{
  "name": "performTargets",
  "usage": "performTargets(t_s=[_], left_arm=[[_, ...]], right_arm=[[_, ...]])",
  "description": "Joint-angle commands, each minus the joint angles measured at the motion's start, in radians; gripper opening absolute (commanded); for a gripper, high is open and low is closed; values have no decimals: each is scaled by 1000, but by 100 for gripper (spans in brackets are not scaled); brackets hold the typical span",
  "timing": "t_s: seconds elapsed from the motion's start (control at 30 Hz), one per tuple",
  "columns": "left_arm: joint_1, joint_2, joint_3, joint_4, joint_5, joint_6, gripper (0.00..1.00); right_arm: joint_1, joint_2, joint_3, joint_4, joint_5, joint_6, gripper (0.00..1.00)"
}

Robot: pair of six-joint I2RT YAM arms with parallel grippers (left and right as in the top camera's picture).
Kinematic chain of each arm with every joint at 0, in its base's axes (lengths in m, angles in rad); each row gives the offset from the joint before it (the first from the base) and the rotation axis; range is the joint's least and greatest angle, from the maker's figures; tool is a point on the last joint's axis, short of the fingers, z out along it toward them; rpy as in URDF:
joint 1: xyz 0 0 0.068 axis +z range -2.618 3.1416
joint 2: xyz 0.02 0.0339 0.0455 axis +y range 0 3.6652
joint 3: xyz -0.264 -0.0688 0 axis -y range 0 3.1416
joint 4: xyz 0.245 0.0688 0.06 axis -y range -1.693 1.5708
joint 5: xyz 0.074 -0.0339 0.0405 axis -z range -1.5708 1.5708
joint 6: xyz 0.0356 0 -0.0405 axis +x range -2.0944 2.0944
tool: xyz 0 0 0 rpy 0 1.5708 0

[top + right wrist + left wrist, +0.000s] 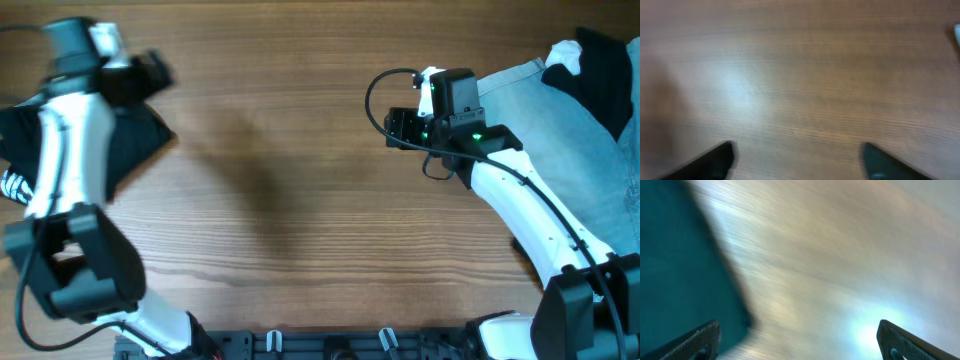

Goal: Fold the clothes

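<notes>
A black garment lies at the table's left edge, partly under my left arm; its dark edge fills the left of the left wrist view. Light-blue denim lies at the right edge, with another black garment and a white bit on top. My left gripper is open and empty over the black garment's upper corner; its fingers spread wide in its wrist view. My right gripper is open and empty over bare wood, left of the denim; its wrist view shows only table.
The wooden table spans the middle between both piles. A black cable loops above the right wrist. A rail with clips runs along the front edge.
</notes>
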Motion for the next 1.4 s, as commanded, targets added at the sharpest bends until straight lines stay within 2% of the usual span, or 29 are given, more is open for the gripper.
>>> performTargets(t_s=[0.0,0.1,0.2,0.33,0.4,0.47,0.57,0.63,0.73,1.13,1.3,1.37], left_arm=[[-125,0,10,-208,-53,39,100],[-142,-10,10,-433,-81,37,100],[-129,-92,-2,-471,-82,40,100],[-138,-348,-155,-335,-81,36,100],[-152,-564,-335,-198,-81,34,100],[-159,-797,-524,-66,-81,-21,100],[-159,-1011,-662,4,-80,-21,100],[-159,-1109,-684,-22,-81,-21,100],[-159,-1167,-684,-73,-81,-21,100],[-159,-1165,-684,-93,-81,-21,100],[-159,-1165,-684,-93,-81,-21,100],[-159,-1165,-684,-93,-81,-21,100]], right_arm=[[-49,-9,68,-131,60,-58,100],[-103,-82,147,-279,49,-51,100],[-122,-234,140,-291,49,-50,100],[-122,-479,48,-289,49,-49,100],[-121,-628,-48,-269,49,-47,100],[-122,-792,-157,-256,50,-19,100],[-122,-935,-255,-267,48,-14,100],[-122,-962,-280,-309,46,33,100],[-122,-953,-280,-377,46,31,100],[-121,-874,-281,-378,46,31,100],[-122,-1041,-373,-358,99,24,100],[-123,-1180,-502,-255,98,19,100]])
